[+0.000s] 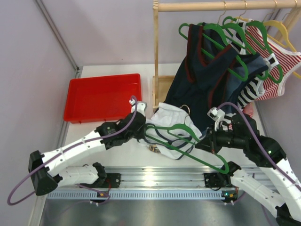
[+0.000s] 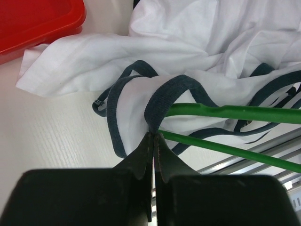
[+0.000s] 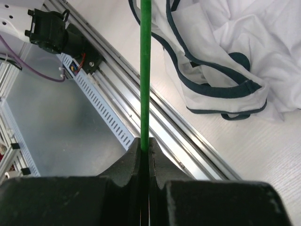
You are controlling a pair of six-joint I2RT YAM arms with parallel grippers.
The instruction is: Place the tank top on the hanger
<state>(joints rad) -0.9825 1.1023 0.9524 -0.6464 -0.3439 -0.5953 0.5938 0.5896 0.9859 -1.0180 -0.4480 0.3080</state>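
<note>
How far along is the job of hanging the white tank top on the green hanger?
Done: left gripper pinches a navy-trimmed strap of the tank top; right gripper is shut on the green hanger. In hand: the hanger's arm reaches that strap's loop. Left: the top lies crumpled on the table, neither shoulder seated on the hanger.

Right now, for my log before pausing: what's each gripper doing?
Left gripper: shut on the tank top.
Right gripper: shut on the hanger.

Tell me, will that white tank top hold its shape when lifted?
Probably not: the tank top lies in crumpled folds, so it should sag. With the left gripper pinching only its navy strap, the rest would likely dangle.
</note>
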